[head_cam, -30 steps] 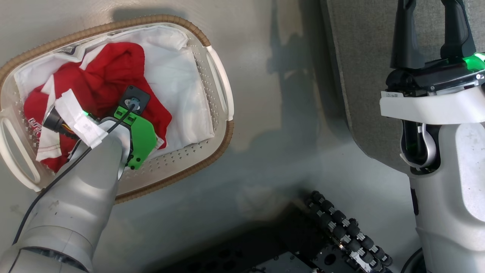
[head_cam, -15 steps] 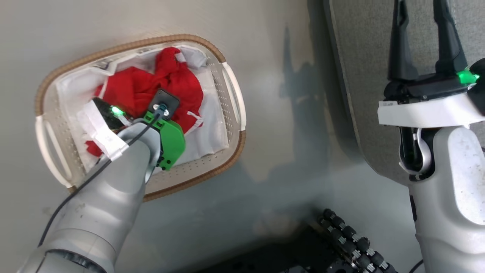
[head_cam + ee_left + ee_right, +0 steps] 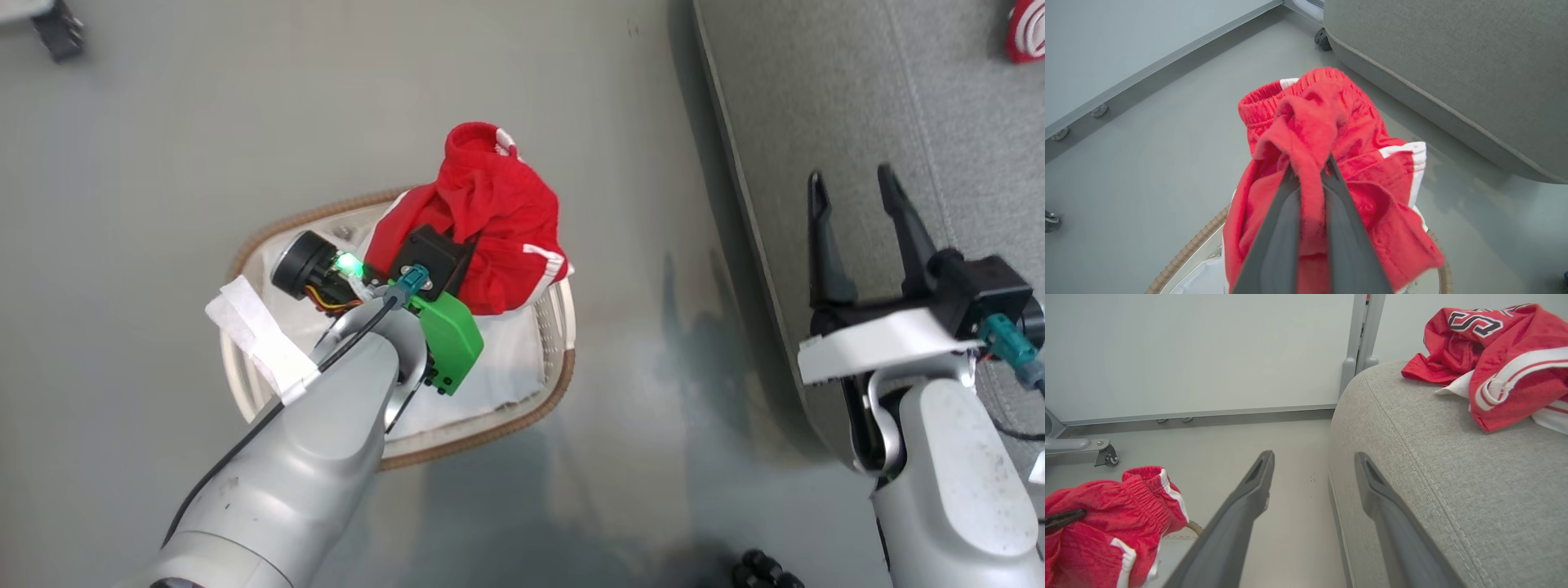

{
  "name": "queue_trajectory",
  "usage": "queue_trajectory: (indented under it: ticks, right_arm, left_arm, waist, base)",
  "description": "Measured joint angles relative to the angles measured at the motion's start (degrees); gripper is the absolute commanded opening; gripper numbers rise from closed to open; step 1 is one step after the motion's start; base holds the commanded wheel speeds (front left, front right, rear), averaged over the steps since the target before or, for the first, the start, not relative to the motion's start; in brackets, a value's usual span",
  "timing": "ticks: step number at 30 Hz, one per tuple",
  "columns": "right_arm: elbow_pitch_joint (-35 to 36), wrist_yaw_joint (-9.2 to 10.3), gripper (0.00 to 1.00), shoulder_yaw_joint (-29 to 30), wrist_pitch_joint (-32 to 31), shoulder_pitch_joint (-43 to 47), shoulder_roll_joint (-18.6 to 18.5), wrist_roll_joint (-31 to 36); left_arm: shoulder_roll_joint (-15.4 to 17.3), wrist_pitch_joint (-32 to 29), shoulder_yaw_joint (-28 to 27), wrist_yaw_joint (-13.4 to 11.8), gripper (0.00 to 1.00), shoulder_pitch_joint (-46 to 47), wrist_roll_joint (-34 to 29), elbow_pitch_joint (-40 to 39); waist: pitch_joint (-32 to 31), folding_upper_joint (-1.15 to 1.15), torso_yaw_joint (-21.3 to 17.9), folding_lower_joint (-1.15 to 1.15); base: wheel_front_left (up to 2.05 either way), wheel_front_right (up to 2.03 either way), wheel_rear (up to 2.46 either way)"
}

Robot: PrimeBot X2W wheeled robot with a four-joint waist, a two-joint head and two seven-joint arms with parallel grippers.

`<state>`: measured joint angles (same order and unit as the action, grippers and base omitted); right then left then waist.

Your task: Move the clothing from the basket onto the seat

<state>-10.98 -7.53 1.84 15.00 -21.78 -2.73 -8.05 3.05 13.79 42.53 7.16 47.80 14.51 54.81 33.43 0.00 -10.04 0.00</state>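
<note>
Writing: you can find black letters with white outlines on the red jersey (image 3: 1474,330); folds hide part of them, so you cannot read them for certain; no brand mark is legible on the red shorts (image 3: 490,220).
Look of the shorts: red fabric bunched into a lump; a gathered elastic waistband; a white panel at the waistband and a white band along one hem (image 3: 1414,149).
Look of the jersey: red with white panels and thin red-and-white stripes, crumpled.
Left gripper (image 3: 1308,171): you see its two dark fingers pinched nearly together on a fold of the shorts; it carries them.
Right gripper (image 3: 849,174): its fingers stand wide apart with nothing between them, over the edge of the seat (image 3: 857,98).
Where the shorts are: held up over the far right part of the basket (image 3: 490,425), well apart from the seat; you cannot tell whether the lowest cloth touches the white liner (image 3: 506,367).
Where the jersey is: lying on the seat, towards its far side.
Which way the shorts point: in the left wrist view the waistband is the far end, away from the wrist, and the legs hang back along the fingers; in the head view the long axis runs up the picture, away from you.
Basket: it stands on the grey floor (image 3: 163,122), beside the seat.
</note>
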Motion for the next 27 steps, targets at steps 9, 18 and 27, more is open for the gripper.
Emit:
queue_trajectory:
  ticks: [9, 18, 27]
  right_arm:
    - [-4.72, 0.01, 1.00, -0.69, -0.01, 6.14, -0.02, 1.62]
    - [-7.53, 0.00, 1.00, -4.31, -0.01, 8.50, -0.03, 1.76]
    - [-8.73, 0.01, 1.00, -8.25, -0.01, 8.49, -0.02, 1.63]
  left_arm:
    - [-0.09, -1.24, 3.45, 0.16, 0.00, -0.72, 7.56, -8.42]
    - [-0.01, -3.98, 4.87, 0.23, 0.00, 2.29, 14.13, -12.13]
    - [2.64, -7.44, 6.15, 0.23, 0.00, 5.13, 20.95, -17.89]
  waist:
    - [-12.26, 0.00, 3.11, 0.00]
    - [-23.64, 0.00, 5.18, 0.00]
    - [-32.24, 0.00, 6.18, 0.00]
  base:
    - [0.00, 0.00, 0.00]
    - [0.00, 0.00, 0.00]
    - [0.00, 0.00, 0.00]
